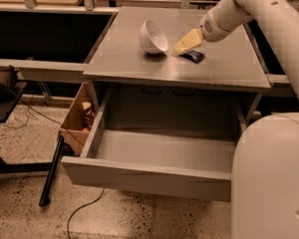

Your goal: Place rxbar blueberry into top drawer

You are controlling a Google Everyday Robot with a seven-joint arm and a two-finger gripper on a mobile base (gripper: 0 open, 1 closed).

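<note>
The rxbar blueberry (194, 57) is a small dark bar lying flat on the grey table top (139, 63), right of the white bowl. My gripper (185, 44), yellowish, comes in from the upper right and hangs just above and to the left of the bar, between it and the bowl; I see no hold on the bar. The top drawer (139, 176) is pulled out wide below the table top, and its inside shows no objects.
A white bowl (153, 36) lies tipped on its side just left of the gripper. A brown cardboard box (75, 116) stands on the floor left of the drawer. My white arm (269, 19) and body (271, 178) fill the right side. Cables lie on the floor.
</note>
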